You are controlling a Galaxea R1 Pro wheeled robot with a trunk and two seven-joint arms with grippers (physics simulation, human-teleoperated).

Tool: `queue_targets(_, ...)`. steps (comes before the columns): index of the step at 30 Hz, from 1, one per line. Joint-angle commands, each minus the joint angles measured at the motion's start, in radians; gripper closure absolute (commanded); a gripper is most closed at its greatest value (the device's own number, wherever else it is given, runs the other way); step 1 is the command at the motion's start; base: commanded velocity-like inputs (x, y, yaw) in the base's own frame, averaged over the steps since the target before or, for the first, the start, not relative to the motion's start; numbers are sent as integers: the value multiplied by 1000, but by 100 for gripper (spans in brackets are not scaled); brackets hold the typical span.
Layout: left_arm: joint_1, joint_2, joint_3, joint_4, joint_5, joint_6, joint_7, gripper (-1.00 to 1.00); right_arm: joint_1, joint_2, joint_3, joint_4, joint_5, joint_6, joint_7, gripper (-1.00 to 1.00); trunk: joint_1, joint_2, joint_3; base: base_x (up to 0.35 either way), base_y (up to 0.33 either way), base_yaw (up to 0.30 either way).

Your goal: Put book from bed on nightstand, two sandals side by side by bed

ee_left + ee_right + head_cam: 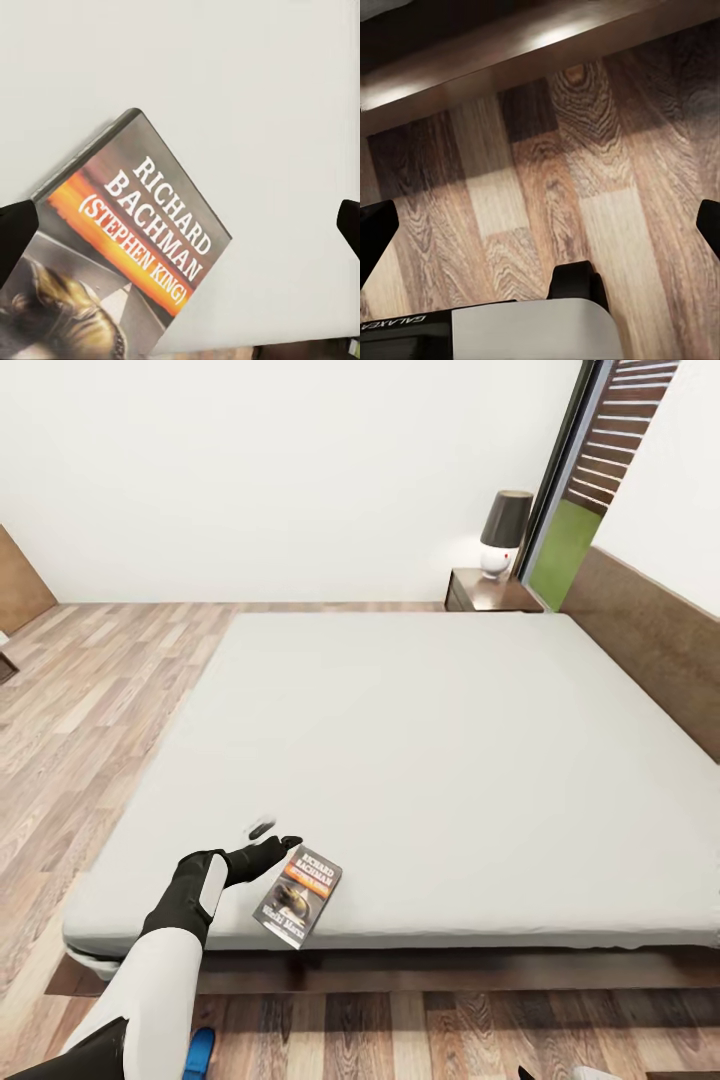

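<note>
Book (300,896) on bed (450,760), left claw (275,839) spread beside.

Left arm extended forward, white forearm and black wrist, left claw (275,836) with fingers spread apart; right claw (540,225) fingers likewise parted, pointing downward.

The book (299,897) lies on the bed's (450,760) near edge; nightstand (492,591) apparently beside its far corner.

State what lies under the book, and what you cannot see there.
The book lies flat on the grey mattress, near its foot edge, with the left gripper beside it. The patch of mattress directly beneath the cover is hidden.
</note>
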Motion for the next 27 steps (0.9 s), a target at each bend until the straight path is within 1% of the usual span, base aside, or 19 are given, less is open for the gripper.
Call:
queue_targets(1, -1, -1, 7, -1, -2, 7, -5, -100, -1, 0, 8, 1, -10, -3, 4, -100, -4, 7, 3, 0, 0, 0)
queue_targets(23, -1, -1, 7, -1, -2, 9, -10, -100, -1, 0, 8, 1, -10, -3, 4, -100, -88, 161, 71, 0, 0, 0)
queue_targets(25, -1, -1, 7, -1, -2, 9, -20, -100, -1, 0, 8, 1, -10, -3, 4, -100, -96, 175, 78, 0, 0, 0)
queue_targets(27, -1, -1, 7, -1, -2, 9, -49, -100, -1, 0, 8, 1, -10, -4, 4, -100, -104, 189, 84, 0, 0, 0)
